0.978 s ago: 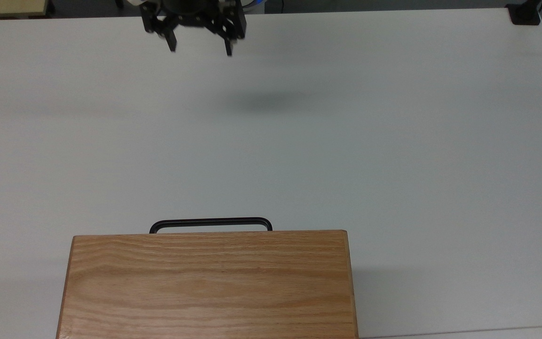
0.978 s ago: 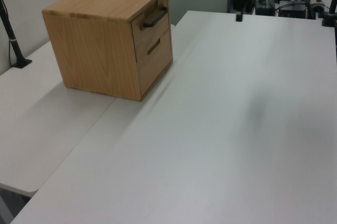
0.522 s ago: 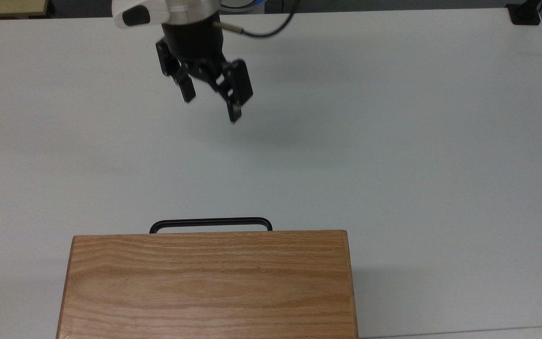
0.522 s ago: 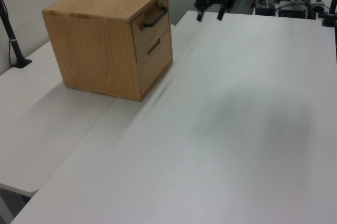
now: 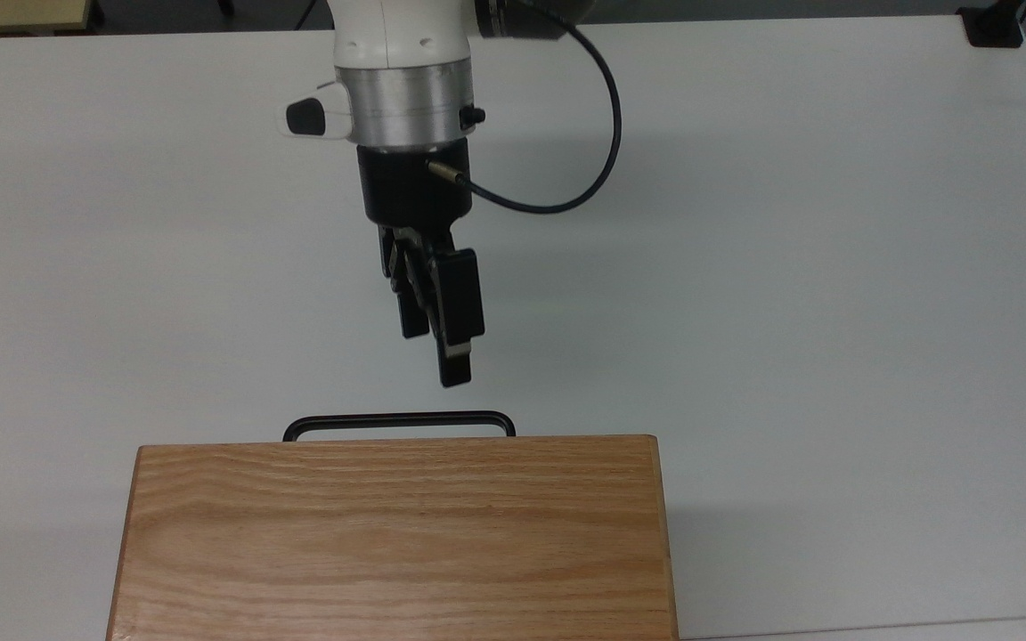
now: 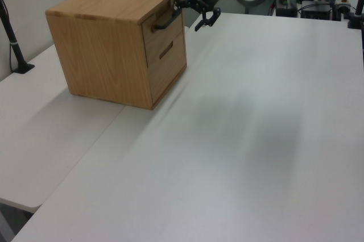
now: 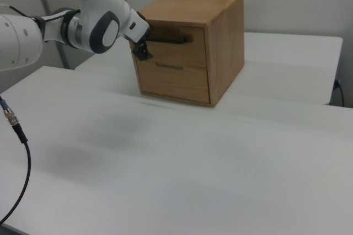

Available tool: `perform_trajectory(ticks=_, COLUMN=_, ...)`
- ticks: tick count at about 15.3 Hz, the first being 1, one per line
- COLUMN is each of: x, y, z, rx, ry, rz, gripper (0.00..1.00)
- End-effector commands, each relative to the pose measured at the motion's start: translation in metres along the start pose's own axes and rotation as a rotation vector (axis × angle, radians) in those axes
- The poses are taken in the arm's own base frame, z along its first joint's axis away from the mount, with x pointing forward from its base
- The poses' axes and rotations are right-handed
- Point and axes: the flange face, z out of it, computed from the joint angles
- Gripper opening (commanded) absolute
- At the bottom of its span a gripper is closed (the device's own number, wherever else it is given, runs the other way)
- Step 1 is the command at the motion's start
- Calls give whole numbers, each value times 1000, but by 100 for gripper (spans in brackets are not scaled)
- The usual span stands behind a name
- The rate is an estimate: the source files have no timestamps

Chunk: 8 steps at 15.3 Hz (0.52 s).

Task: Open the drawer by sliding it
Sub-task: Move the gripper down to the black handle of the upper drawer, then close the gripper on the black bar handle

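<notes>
My gripper (image 5: 435, 352) hangs with fingers spread, empty, near the handle (image 5: 398, 419) but apart from it. The drawer (image 6: 164, 26) sits shut, uppermost in the cabinet (image 6: 108, 49) on the table (image 5: 789, 267).

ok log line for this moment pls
phase: approach | gripper: open, short of handle, no contact | drawer: closed | cabinet: on table

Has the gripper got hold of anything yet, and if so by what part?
Nothing is held. The gripper is open and sits short of the drawer's handle, with bare table between them in the top view.
</notes>
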Motion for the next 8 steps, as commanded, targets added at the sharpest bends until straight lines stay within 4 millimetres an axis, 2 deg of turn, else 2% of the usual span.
perform_trajectory(ticks=1, x=7, y=-15, z=14, rx=65, ry=38, rz=134, gripper=90)
perform_trajectory(ticks=3, x=10, y=-15, z=16, rx=92, ry=55, rz=152, gripper=78)
perform_trajectory(ticks=8, x=15, y=-13, z=23, rx=140, ry=87, rz=182, gripper=40)
